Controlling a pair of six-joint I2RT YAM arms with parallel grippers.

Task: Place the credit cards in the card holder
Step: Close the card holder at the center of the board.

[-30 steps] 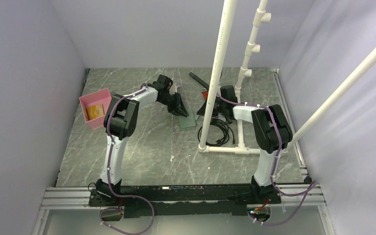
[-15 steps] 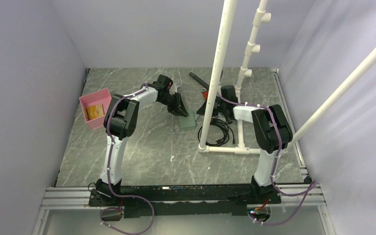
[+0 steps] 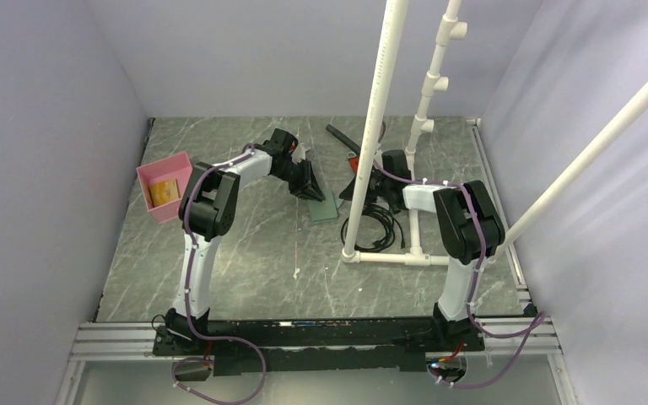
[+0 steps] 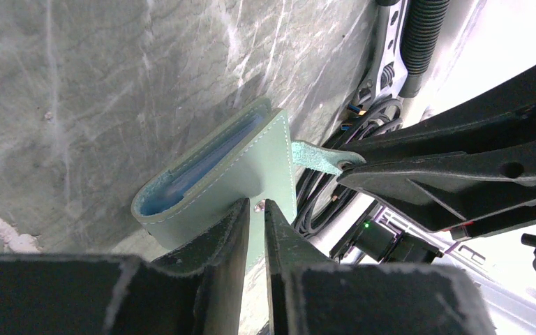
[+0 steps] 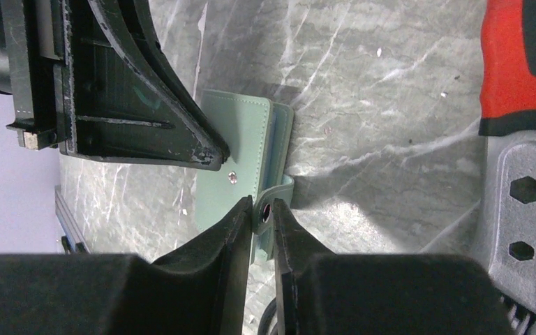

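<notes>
Hardly anything has shifted in the last second; my right wrist has only nudged a touch. Nearest, at 12 o'clock on the grey marbled surface [image 3: 253,261], lies the small flat muted-green card holder [image 3: 324,209], pale blue showing inside. My left jaws, drawn almost together, press tips-down on its cover. My right jaws are clenched on its small green closure tab [image 4: 313,156]. Farther out at 10 o'clock, a pink rectangular plastic tray [image 3: 144,184] holds an orange-tan credit card [image 3: 165,192].
</notes>
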